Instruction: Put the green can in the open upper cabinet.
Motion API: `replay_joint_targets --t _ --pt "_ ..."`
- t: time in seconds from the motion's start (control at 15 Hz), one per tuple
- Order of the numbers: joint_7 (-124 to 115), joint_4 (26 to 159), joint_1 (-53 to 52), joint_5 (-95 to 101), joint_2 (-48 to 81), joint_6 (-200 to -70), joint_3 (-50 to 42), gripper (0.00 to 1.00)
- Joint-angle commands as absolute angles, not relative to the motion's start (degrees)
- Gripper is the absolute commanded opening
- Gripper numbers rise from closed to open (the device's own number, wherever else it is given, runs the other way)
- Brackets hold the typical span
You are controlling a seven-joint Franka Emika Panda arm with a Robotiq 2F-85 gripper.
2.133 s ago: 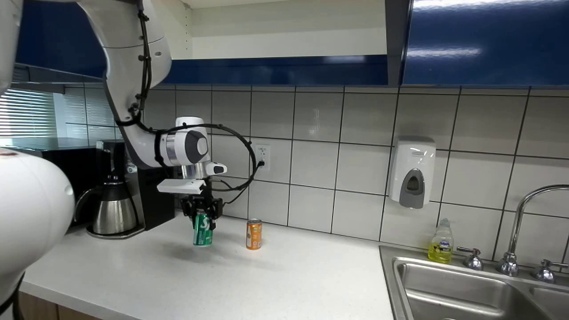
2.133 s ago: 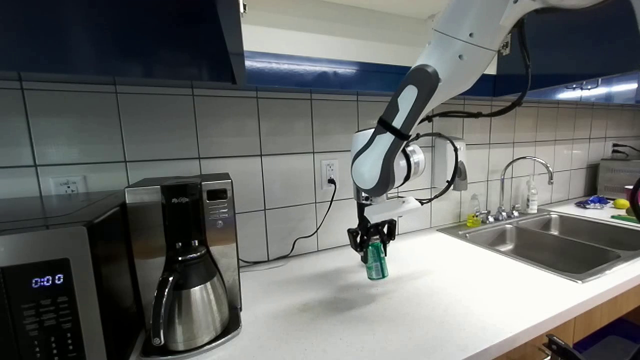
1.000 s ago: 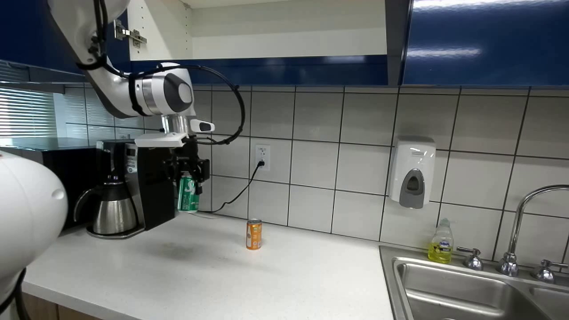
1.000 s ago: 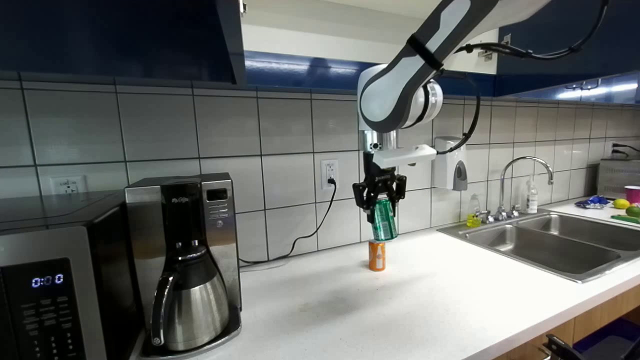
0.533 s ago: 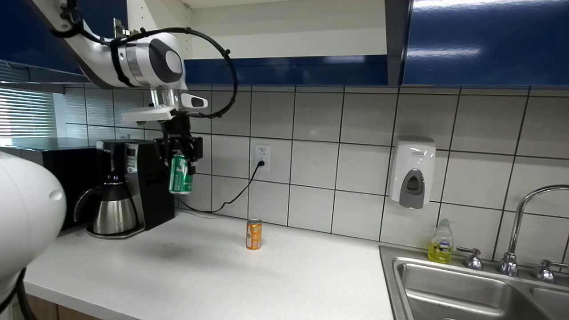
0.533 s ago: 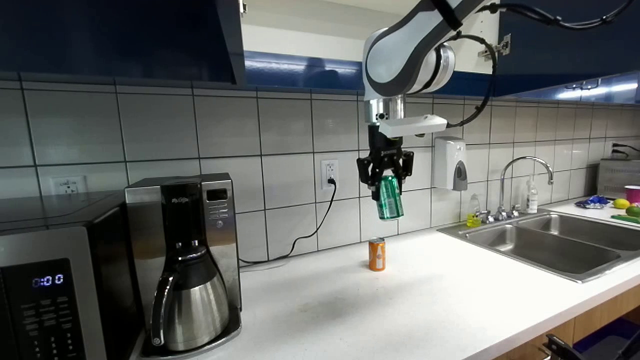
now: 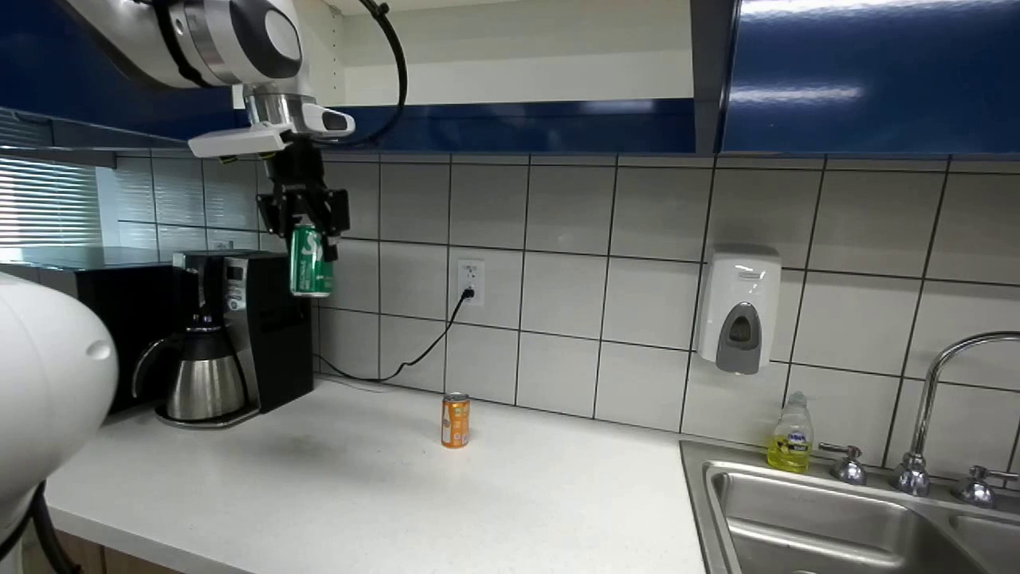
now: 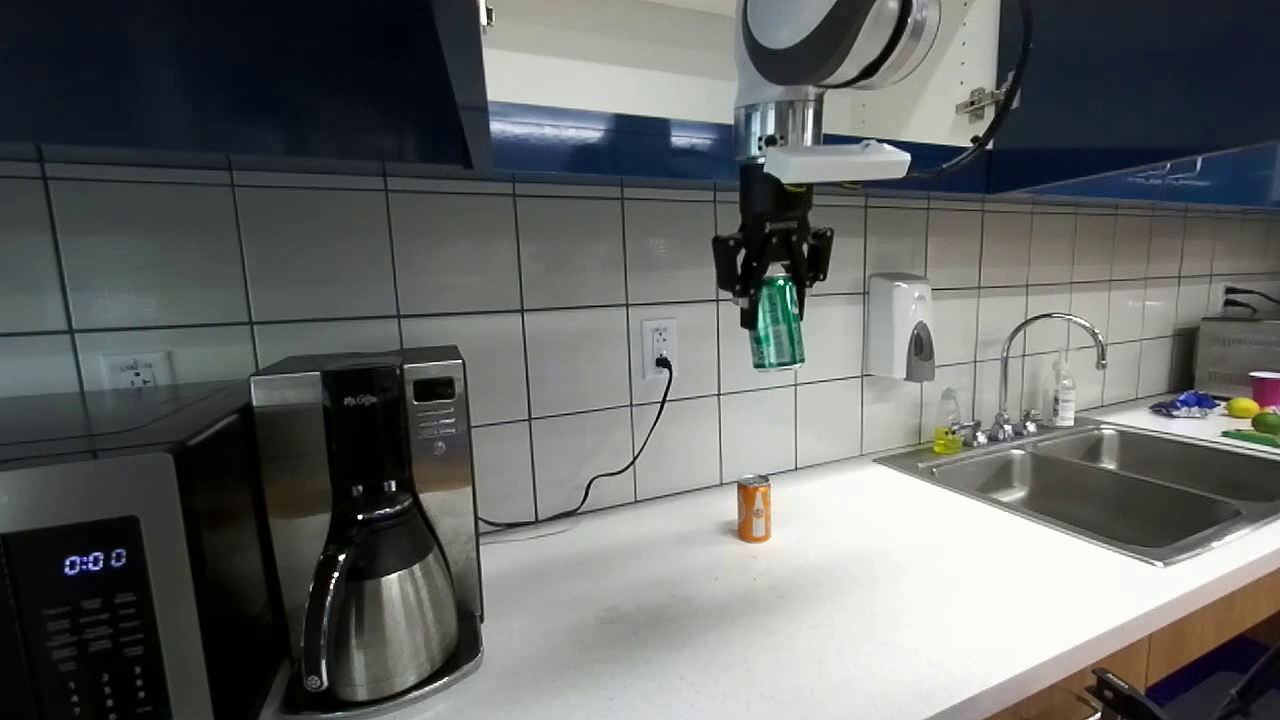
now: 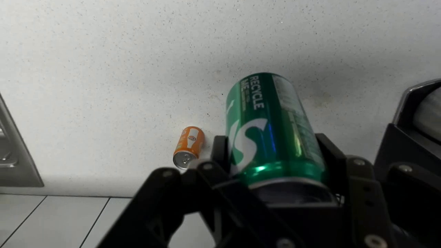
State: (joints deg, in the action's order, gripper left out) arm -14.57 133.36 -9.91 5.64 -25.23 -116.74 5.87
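The green can [image 7: 311, 267] hangs in the air well above the counter, below the level of the cabinet's bottom edge. It stands close to upright, leaning slightly in an exterior view [image 8: 778, 330]. My gripper [image 8: 774, 308] points down and is shut on the can's upper part. In the wrist view the fingers [image 9: 220, 150] press on both sides of the can [image 9: 265, 117]; its top end sits close to the gripper's palm. The open upper cabinet [image 7: 518, 76] shows its pale interior above and behind the gripper; the arm covers part of it in both exterior views.
An orange can [image 7: 455, 420] stands on the white counter [image 7: 510, 510], below the green can. The cabinet has a blue bottom edge [image 7: 510, 126]. A coffee maker [image 8: 390, 540] and a microwave [image 8: 110, 560] stand at one side, a sink [image 8: 1110, 490] at the other. A soap dispenser [image 7: 741, 307] hangs on the wall.
My gripper has risen steadily with the green can held in it, from just above the counter to high up near the cabinet's bottom edge. The orange can has not moved.
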Motion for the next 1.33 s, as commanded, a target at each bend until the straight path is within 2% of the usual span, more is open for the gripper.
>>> replay_joint_targets --t 0.0,1.27 --pt "-15.47 129.74 -7.95 4.91 -28.07 -112.56 8.21 0.39" --pt "-19.46 108.54 -5.92 4.74 -27.41 -105.98 10.39 0.39"
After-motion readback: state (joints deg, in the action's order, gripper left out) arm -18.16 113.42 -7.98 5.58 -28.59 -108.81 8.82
